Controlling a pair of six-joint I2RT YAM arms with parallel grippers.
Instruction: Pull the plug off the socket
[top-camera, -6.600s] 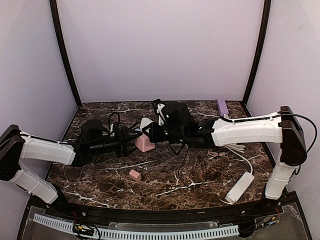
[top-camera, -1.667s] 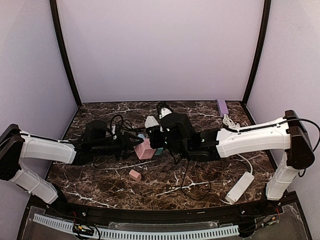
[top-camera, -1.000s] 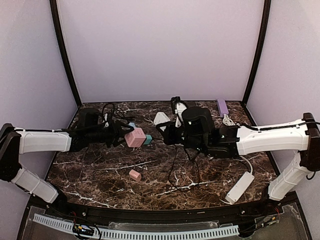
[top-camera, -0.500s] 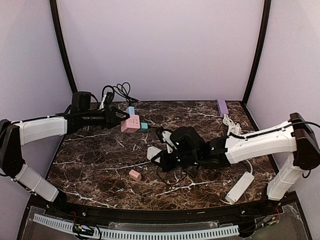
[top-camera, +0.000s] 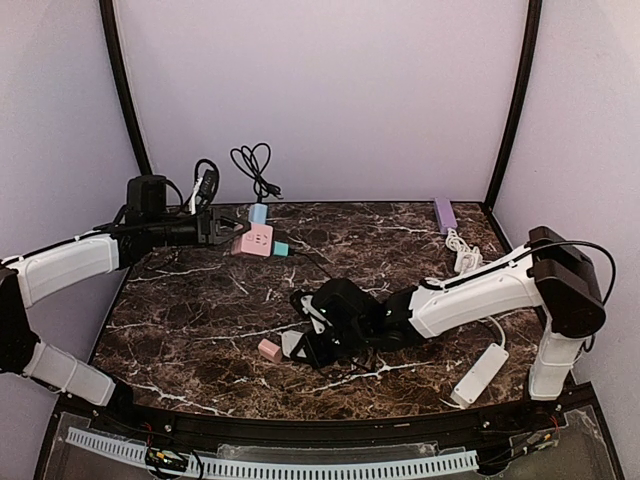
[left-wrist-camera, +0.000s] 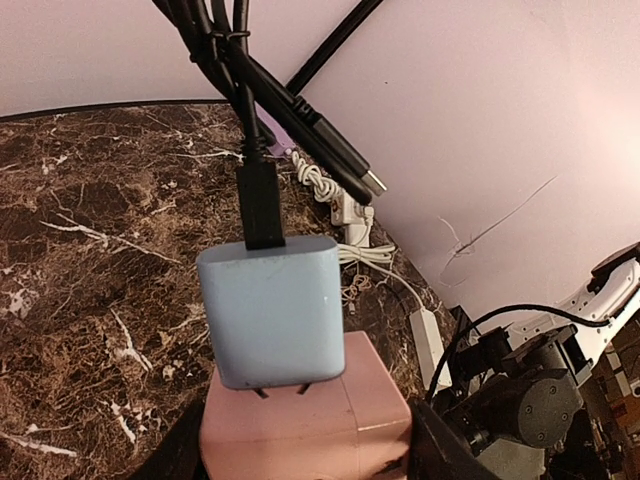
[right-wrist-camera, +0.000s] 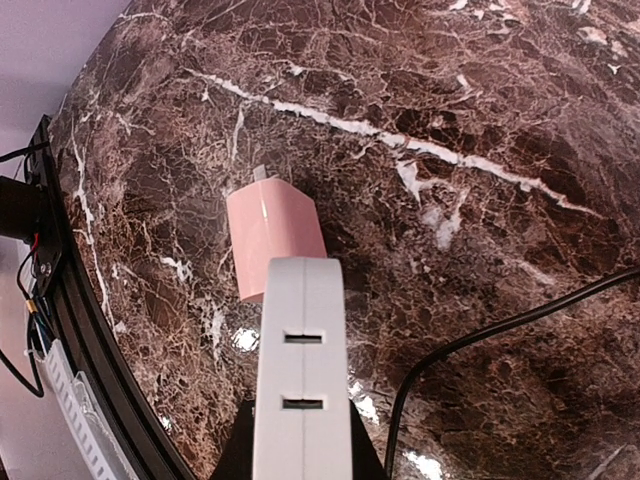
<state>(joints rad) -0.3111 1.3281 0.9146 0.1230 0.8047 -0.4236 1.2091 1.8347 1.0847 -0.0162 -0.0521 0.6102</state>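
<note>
- While your left gripper clamps the socket over the far-left corner, expect light, slick plastic.
- Your right gripper pinches the white plug by its sides.

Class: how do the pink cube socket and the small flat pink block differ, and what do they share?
The socket is bigger and cube-shaped; the small pink block is flatter. The left tool holds the socket off the table; the small pink block lies on it, by the white plug in the right tool. A blue plug sits in the socket; the small pink block has none. Both are pink.
</note>
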